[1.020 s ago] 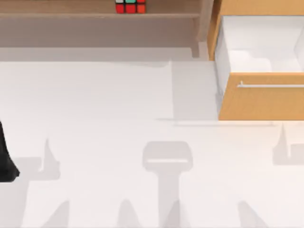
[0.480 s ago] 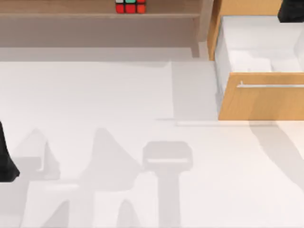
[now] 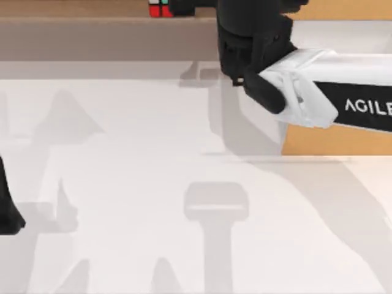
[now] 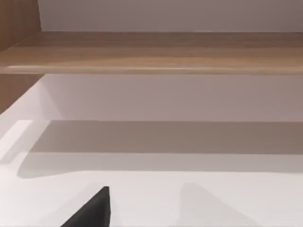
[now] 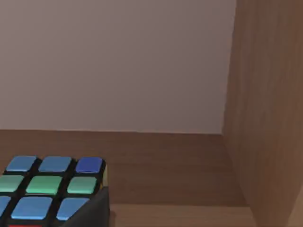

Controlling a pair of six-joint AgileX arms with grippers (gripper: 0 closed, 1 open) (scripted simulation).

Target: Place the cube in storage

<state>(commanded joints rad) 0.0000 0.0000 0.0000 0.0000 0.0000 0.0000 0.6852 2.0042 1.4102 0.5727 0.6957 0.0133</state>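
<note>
The right arm (image 3: 318, 101) reaches over the drawer box (image 3: 318, 139) toward the Rubik's-style cube (image 5: 47, 189) on the wooden shelf (image 3: 92, 27). I cannot tell how its pincer stands. The left arm (image 3: 7, 208) sits far from the shelf.

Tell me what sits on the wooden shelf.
The cube rests on the shelf, near the right arm that reaches over it. The arm covers the shelf's right end.

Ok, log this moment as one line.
right arm: reaching to multicoloured puzzle cube on wooden shelf | left arm: parked | cube: not stored
</note>
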